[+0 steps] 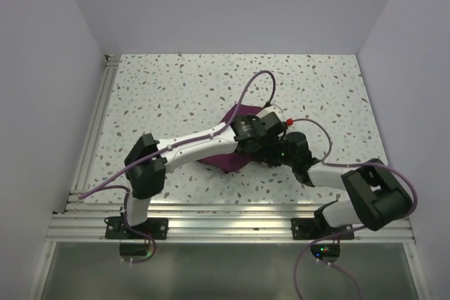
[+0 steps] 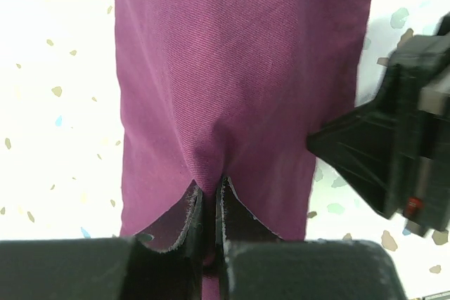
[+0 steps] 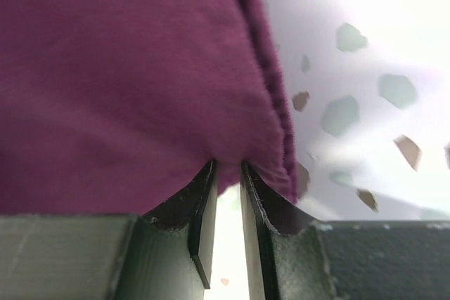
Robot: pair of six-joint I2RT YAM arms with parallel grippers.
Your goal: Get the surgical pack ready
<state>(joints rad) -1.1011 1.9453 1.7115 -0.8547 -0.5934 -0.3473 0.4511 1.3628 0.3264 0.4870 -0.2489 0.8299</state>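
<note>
The surgical pack [image 1: 226, 163] is a plum-maroon fabric drape lying mid-table, mostly hidden under both arms. In the left wrist view the drape [image 2: 239, 68] hangs as a long band, and my left gripper [image 2: 209, 187] is shut on a pinched fold of it. My right gripper [image 3: 228, 166] is part open at the hemmed edge of the drape [image 3: 126, 68]; only its tips reach the cloth, with light showing between the fingers below. From above, my left gripper [image 1: 267, 126] and right gripper [image 1: 275, 151] meet close together over the cloth.
The speckled white tabletop [image 1: 176, 89] surrounds the drape. An aluminium rail [image 1: 91, 138] runs along the left edge and another along the front. The right arm's black body [image 2: 394, 152] sits close beside the drape in the left wrist view. White walls enclose the table.
</note>
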